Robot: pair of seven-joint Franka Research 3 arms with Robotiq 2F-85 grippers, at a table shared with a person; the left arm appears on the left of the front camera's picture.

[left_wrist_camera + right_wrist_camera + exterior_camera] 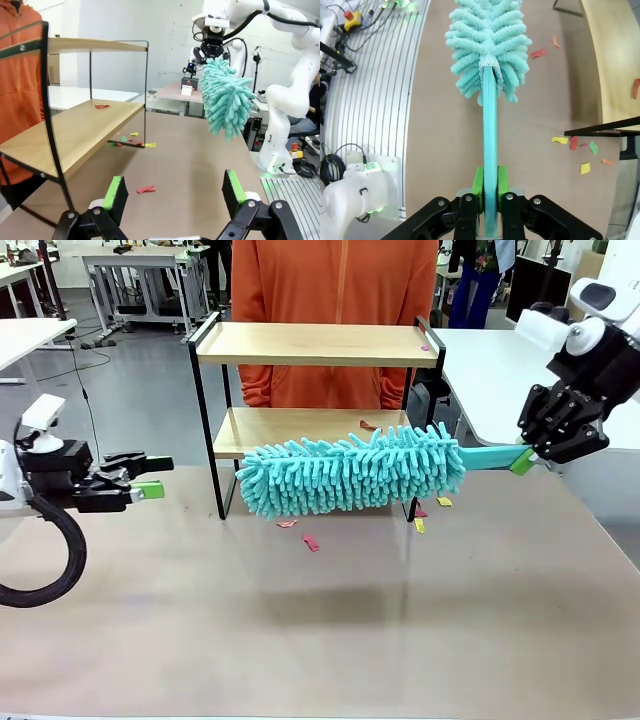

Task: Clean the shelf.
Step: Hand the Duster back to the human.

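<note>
Right gripper: I hold it shut tight on the duster.
Left gripper: wide open, empty.
Risk: duster could bump the shelf and tip it.

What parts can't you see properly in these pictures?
- Front view: the duster covers the front edge of the shelf's lower board, so any scraps behind it are hidden.
- Front view: the right gripper sits side-on, so its jaws are hard to tell apart.
- Right wrist view: the duster's tip is cut off by the top edge.
- Left wrist view: the paper scraps under the shelf are too small to count.
</note>
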